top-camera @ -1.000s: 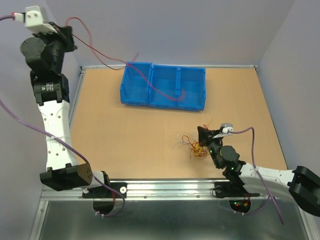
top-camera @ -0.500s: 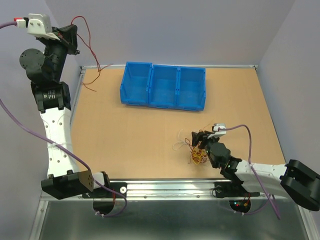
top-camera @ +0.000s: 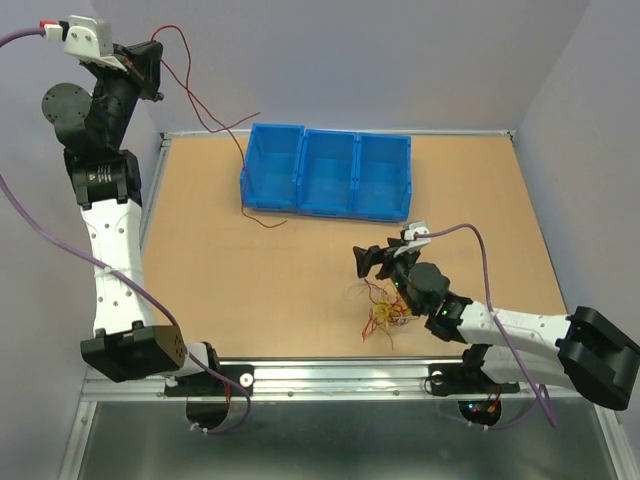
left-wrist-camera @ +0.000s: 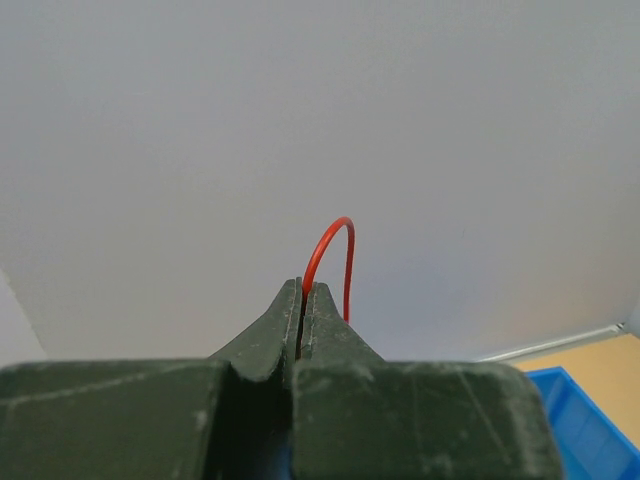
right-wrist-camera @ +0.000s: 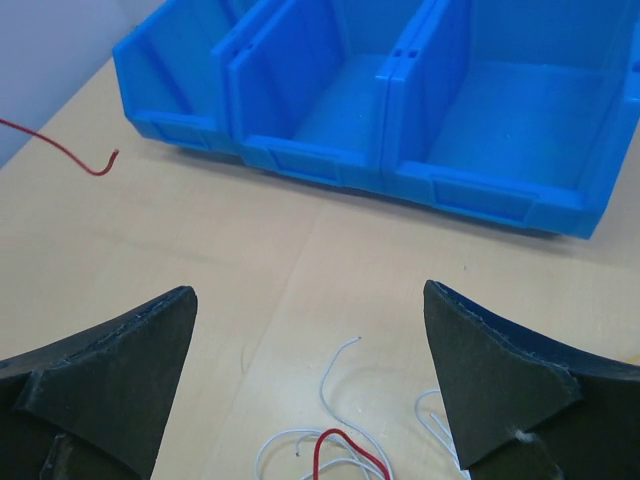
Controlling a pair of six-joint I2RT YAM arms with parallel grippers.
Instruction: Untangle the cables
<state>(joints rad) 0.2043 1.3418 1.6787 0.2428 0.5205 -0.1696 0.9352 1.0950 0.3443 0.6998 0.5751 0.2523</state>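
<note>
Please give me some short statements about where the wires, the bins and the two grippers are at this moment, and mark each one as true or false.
1. The left gripper is shut on a red wire. True.
2. The right gripper is clamped on the tangle of wires. False: its jaws stand wide open and hold nothing; the tangle lies on the table by it.
3. The three blue bins hold cables. False: all three look empty.
4. The red wire hangs from the raised left gripper, and its free end is near the table in front of the bins, at their left end. True.
</note>
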